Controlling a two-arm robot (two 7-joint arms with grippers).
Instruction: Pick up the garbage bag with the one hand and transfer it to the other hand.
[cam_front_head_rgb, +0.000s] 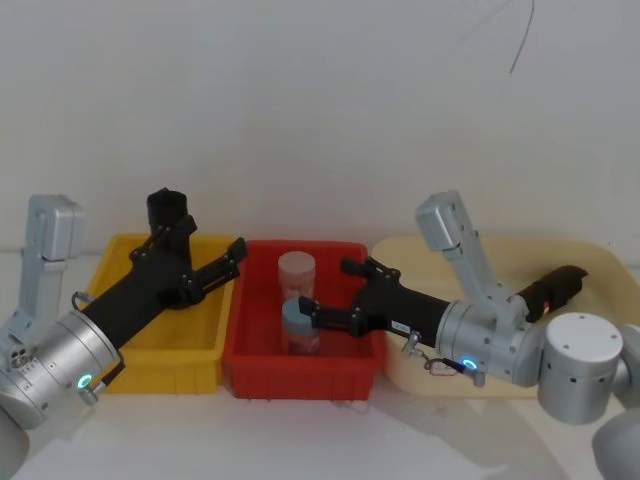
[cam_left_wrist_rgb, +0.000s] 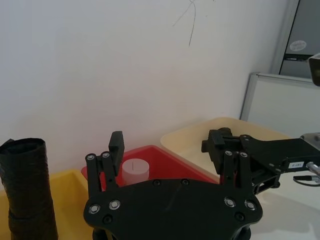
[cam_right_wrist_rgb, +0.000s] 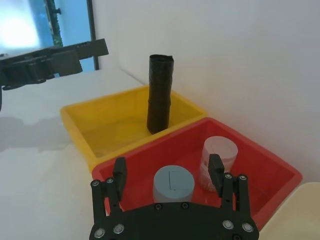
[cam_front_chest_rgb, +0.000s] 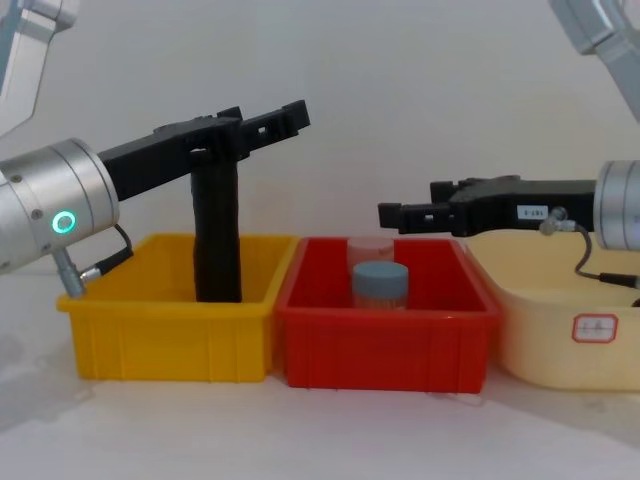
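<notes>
The one hand (cam_front_head_rgb: 208, 240), fingers spread, hangs beside the garbage bag (cam_front_chest_rgb: 217, 235) standing at the yellow bin's (cam_front_chest_rgb: 165, 330) twelve o'clock, the other hand (cam_front_chest_rgb: 400, 213) splayed over the red bin (cam_front_chest_rgb: 385, 345) at its three, and I'd say it should straddle the roll squarely: chest view overlaps them, left wrist view puts the roll outside the fingers.

1. The garbage bag (cam_front_chest_rgb: 217, 240) is a tall matte black roll with a crinkled surface. It stands upright in the yellow bin (cam_front_chest_rgb: 170, 335), near the back wall, and rises well above the rim.
2. The left gripper (cam_front_head_rgb: 205, 240) is long and black, on a silver arm with a green ring light. Its fingers are spread apart, level with the top of the bag, which stands just outside them.
3. The right gripper (cam_front_head_rgb: 328, 288) is black with a small white label. It hangs spread wide above the red bin (cam_front_chest_rgb: 385, 340), well apart from the bag.
</notes>
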